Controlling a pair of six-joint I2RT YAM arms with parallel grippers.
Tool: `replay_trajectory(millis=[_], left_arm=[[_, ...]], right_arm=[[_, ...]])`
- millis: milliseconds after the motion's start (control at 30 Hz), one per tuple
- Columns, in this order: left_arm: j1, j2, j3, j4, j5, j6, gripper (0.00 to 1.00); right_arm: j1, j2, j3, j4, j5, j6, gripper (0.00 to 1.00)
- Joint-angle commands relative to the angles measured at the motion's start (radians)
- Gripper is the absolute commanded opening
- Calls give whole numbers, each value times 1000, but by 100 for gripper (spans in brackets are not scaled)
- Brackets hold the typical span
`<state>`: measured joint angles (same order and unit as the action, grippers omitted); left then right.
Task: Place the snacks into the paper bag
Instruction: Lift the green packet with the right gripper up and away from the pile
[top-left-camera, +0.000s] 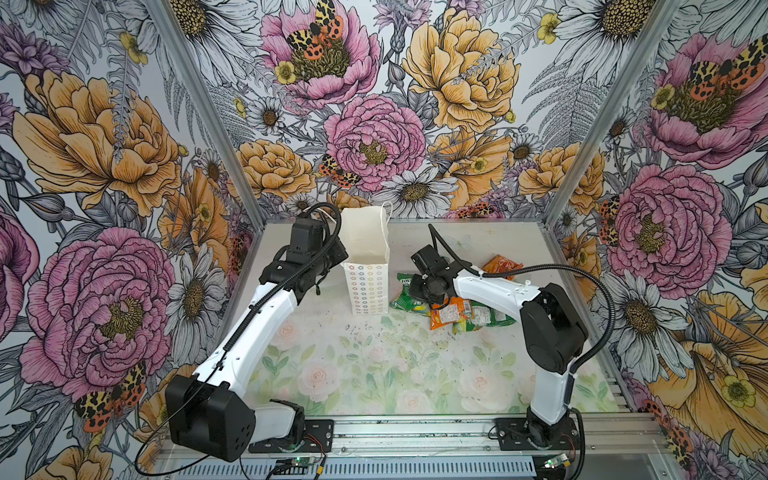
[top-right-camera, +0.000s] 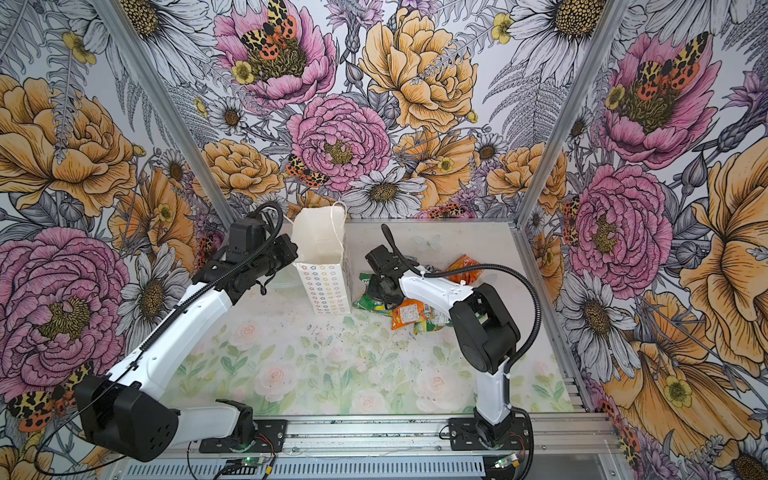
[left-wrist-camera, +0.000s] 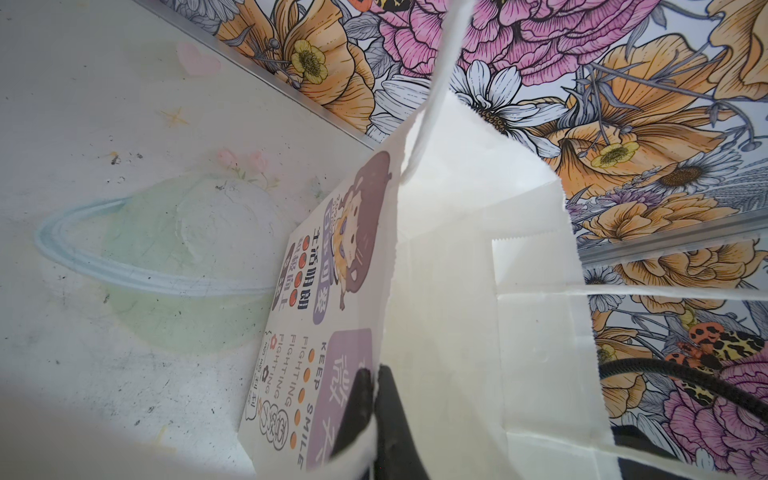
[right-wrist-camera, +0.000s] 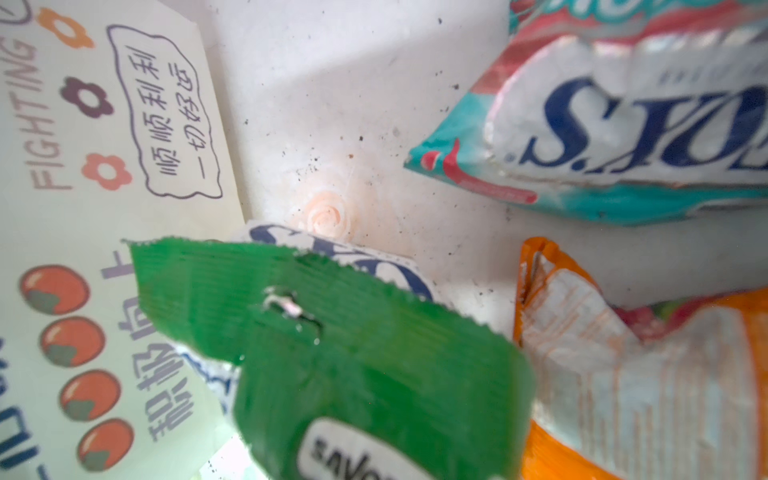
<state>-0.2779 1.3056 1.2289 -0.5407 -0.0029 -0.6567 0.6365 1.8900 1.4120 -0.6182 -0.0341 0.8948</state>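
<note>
Snack packet of crinkly green plastic (right-wrist-camera: 374, 353) looks light, slippery; best pinched at its crimped edge. Left end effector (left-wrist-camera: 374, 376) clamps tall white paper bag (top-left-camera: 365, 286) wall; right end effector (top-left-camera: 422, 296) closure unclear.

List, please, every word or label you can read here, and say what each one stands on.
"KEEP SMILE": printed face of the paper bag, left wrist view.
"FIGHTING": same face, printed three times.
"顺顺利利 一切好好": speech bubble on the bag, right wrist view.
"OX'S": teal packet, start cut off by the frame.
"SAVO": green packet, rest cut off.
Orange packet: fine print too blurred to read.
Other Chinese text on the bag: too slanted to read surely.
</note>
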Motion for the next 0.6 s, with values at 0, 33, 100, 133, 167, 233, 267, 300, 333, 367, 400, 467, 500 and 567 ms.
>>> replay_trajectory(millis=[0, 33, 100, 133, 167, 233, 267, 300, 333, 367, 400, 467, 500, 567], left_arm=[[-7, -12, -12, 35, 23, -13, 0], [-7, -14, -14, 35, 24, -12, 0], [-6, -16, -15, 35, 24, -14, 0], [-6, -17, -15, 35, 25, -14, 0], [-6, -18, -15, 35, 24, -15, 0], [-6, -22, -18, 35, 25, -17, 0], [-6, -24, -21, 36, 23, -18, 0], [-6, -26, -23, 36, 23, -18, 0], [-6, -27, -24, 37, 21, -20, 0], [-6, -29, -26, 38, 20, -21, 0], [-6, -30, -27, 39, 23, -21, 0], [-6, -31, -26, 41, 24, -20, 0], [-6, -31, -28, 43, 26, -18, 0], [-4, -31, -31, 50, 32, -17, 0]], right_arm=[[-1, -105, 1, 8, 63, -65, 0], [-3, -118, 1, 8, 71, -80, 0], [-9, -146, 2, 8, 75, -115, 0], [-12, -158, 3, 8, 75, -128, 0], [-16, -172, 5, 7, 74, -142, 0], [-23, -193, 10, 5, 70, -161, 0], [-27, -205, 14, 2, 69, -173, 0], [-29, -215, 20, 0, 71, -183, 0], [-31, -224, 24, -1, 72, -190, 0], [-32, -233, 30, -7, 74, -199, 0], [-34, -243, 38, -10, 79, -209, 0], [-34, -256, 54, -21, 85, -236, 0], [-36, -265, 69, -30, 92, -251, 0], [-37, -282, 90, -42, 105, -280, 0]])
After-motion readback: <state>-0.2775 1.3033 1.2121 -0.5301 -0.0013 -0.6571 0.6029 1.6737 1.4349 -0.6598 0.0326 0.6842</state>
